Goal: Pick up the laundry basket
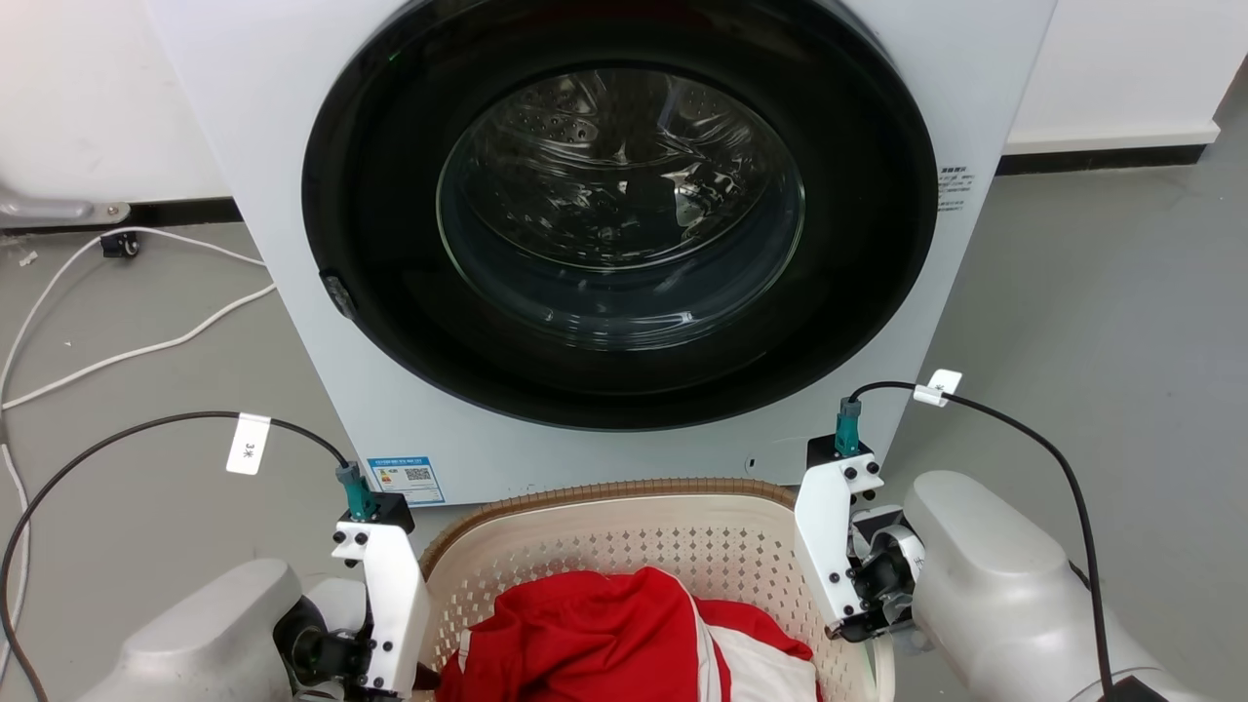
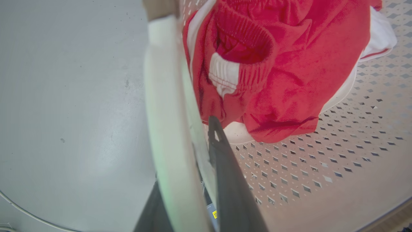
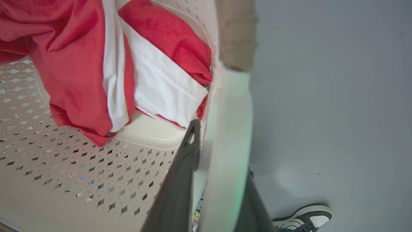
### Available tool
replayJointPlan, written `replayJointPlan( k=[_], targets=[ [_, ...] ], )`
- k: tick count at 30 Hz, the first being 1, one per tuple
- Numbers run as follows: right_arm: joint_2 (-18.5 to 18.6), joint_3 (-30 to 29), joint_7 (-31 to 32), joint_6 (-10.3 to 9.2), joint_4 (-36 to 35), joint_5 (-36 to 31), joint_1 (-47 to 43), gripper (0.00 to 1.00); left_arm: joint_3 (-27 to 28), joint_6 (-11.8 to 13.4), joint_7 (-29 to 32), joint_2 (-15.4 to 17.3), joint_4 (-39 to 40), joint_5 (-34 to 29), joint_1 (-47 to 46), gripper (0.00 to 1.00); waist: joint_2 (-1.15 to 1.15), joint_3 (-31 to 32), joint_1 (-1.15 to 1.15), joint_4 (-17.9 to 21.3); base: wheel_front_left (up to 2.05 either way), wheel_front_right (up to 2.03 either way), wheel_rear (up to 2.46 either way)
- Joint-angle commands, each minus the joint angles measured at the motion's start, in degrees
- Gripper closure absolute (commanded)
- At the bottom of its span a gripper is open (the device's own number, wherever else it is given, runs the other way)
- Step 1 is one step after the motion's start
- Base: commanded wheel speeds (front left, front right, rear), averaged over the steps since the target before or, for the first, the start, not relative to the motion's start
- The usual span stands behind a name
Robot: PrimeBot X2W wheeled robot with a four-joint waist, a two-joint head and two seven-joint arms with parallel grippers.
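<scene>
Head view: laundry basket [image 1: 624, 546] on floor [image 1: 1072, 292] before washing machine [image 1: 624, 224], red garment [image 1: 585, 634] inside. Left jaws, right jaws: each clamped astride a white side handle [image 2: 164, 96], opposite ends, for a level lift.

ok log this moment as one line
phase: grasp | left tool: shut on laundry basket left handle | right tool: shut on right handle | contents: red and white clothes | lift: cannot tell
</scene>
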State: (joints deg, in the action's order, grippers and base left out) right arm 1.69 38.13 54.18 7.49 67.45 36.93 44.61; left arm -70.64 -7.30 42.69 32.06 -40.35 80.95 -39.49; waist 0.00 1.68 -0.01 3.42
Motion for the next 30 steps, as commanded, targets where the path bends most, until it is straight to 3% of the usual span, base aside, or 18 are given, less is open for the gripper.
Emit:
replayJointPlan(
  k=[1, 30],
  targets=[
    [2.07, 0.49, -0.21, 0.01, -0.46, -0.12, 0.65, 1.00, -1.04, -0.27, 1.31, 1.19, -0.73, -0.41, 0.55, 1.00, 0.00, 0.35, 0.01, -0.11, 0.00, 0.00, 0.00],
    [2.04, 2.87, -1.12, 0.07, 1.23, 2.80, 1.91, 1.00, -1.55, -0.30, 1.69, 1.60, -1.34, 0.58, -0.74, 1.00, 0.00, 0.95, 0.01, -0.12, 0.00, 0.00, 0.00]
  ],
)
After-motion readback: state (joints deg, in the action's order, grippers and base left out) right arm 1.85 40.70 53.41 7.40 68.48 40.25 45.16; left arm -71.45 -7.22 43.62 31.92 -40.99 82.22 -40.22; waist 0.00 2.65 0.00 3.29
